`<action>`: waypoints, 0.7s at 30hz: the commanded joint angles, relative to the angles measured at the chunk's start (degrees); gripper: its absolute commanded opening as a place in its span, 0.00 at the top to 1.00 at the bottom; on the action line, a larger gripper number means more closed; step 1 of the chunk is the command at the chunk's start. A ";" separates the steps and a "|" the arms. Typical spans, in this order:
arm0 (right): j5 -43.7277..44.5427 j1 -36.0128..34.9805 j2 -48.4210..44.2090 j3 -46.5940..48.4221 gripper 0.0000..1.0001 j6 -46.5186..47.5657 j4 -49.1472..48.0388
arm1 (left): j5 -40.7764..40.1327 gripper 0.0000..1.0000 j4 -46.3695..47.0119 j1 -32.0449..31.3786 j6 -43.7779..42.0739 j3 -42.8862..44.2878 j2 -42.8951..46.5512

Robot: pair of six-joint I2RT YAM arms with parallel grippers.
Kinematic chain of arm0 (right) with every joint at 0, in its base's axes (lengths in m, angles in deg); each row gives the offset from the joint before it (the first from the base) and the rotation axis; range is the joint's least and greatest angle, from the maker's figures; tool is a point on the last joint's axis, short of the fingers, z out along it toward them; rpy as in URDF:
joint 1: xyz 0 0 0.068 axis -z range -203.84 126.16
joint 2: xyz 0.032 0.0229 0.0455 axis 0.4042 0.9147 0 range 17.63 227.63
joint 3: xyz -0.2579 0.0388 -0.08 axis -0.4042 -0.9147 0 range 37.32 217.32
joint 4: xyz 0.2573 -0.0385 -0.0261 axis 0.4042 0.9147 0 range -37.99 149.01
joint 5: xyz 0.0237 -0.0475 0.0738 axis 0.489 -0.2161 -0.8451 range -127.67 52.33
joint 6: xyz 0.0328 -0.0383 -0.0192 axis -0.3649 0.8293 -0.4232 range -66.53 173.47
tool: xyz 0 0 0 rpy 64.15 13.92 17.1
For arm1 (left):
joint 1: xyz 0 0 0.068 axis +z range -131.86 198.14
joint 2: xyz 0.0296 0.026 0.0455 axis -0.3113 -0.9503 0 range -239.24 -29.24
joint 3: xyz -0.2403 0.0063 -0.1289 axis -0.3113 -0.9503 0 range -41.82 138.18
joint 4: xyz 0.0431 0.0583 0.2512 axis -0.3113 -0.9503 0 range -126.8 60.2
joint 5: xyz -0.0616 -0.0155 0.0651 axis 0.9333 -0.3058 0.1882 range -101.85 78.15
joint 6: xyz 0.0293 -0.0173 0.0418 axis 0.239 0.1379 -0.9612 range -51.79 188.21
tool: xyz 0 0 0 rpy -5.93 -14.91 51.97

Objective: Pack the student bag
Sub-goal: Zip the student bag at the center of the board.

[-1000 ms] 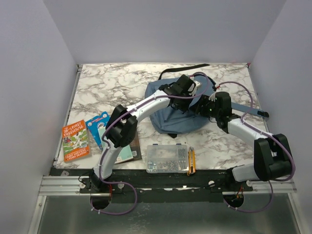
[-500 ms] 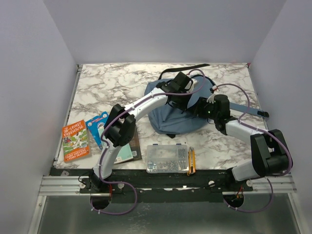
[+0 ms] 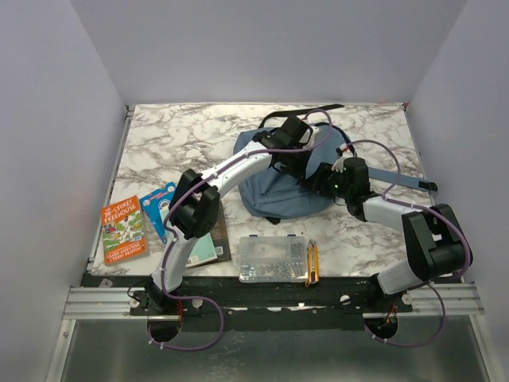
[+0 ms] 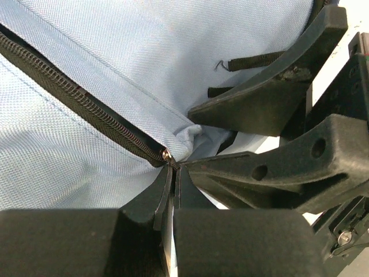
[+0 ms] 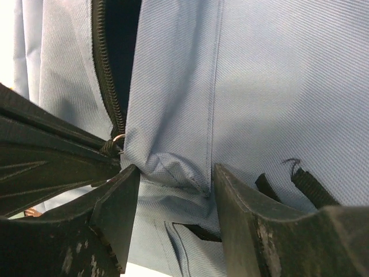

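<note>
Closing on a puckered fold of the student bag point(image 3: 274, 197) with the right end effector point(image 5: 173, 190), one finger on either side of the blue-grey cloth. Pressing the left end effector point(image 4: 173, 176) tight together at the end of the black zip point(image 4: 86, 109), tips just beside a small metal ring point(image 4: 167, 154); cannot tell whether gripping a pull tab there. Meeting almost tip to tip over the bag, right of centre and toward the far side of the marbled desk point(image 3: 175, 139). Leaving along the near edge, well apart from the bag, an orange book point(image 3: 122, 229), a blue packet point(image 3: 161, 208), a clear compartment box point(image 3: 273, 259) and, just beside that box, a yellow-and-black cutter point(image 3: 312, 263).
</note>
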 commanded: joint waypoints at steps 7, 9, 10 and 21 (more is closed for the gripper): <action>3.73 -2.88 2.52 -1.12 0.99 1.36 -5.08 | 3.68 1.00 2.48 3.06 10.71 4.89 1.02; 1.42 -3.15 3.31 -1.15 0.99 1.66 -4.76 | 7.47 1.00 3.53 5.98 17.09 5.32 0.20; 1.81 -3.81 3.43 -1.50 1.00 1.63 -4.41 | 9.71 1.00 4.63 7.63 21.19 5.54 -0.27; 6.15 -7.47 3.31 -4.88 1.00 2.58 -0.93 | 19.44 1.00 22.35 14.42 51.84 6.84 -6.51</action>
